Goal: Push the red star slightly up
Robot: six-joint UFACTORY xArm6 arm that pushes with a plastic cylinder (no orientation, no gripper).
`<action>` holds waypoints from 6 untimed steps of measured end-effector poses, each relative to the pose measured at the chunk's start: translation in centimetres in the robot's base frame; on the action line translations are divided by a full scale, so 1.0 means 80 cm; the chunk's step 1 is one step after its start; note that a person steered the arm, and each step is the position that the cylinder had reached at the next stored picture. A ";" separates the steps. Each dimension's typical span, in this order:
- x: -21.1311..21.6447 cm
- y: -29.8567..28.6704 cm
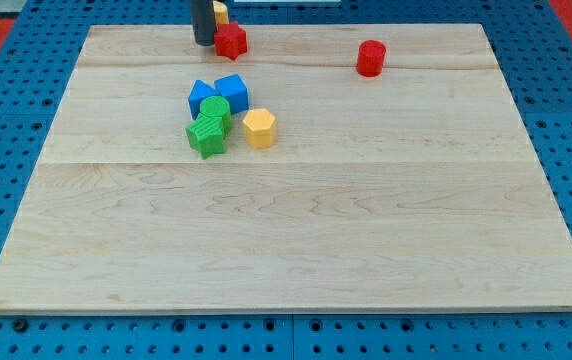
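Red star (231, 40): near the view's top edge of the board (286, 240), left of centre.
Around it: a yellow block (221, 13) peeks out just above the star, at the board's top edge, mostly hidden by the rod; its shape cannot be made out.
Other blocks: a red cylinder (370, 58) stands well apart to the view's right, at about the same level.
Cluster: lower down, near the board's left-centre, two blue blocks sit side by side, a blue cube (232, 92) and a blue block (201, 97) of unclear shape. Below them are a green cylinder (207, 128) and a green star, with a yellow hexagon (259, 128) just apart to the right.
My tip (204, 43): just beside the star's left side, seemingly touching it; the rod rises out of the view's top.
Pincer: the arm carries none, only the bare rod, so there is nothing to spread or pinch.
Star's look: bright red, chunky, with short blunt points, lying flat on pale wood.
Surround: blue pegboard (6, 120) frames the board.
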State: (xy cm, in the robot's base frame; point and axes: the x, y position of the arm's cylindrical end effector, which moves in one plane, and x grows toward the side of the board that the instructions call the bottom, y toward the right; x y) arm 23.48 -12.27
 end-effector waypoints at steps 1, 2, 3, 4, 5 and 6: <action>0.037 -0.001; 0.033 0.073; 0.014 0.079; -0.011 0.046; -0.017 0.044; 0.016 0.114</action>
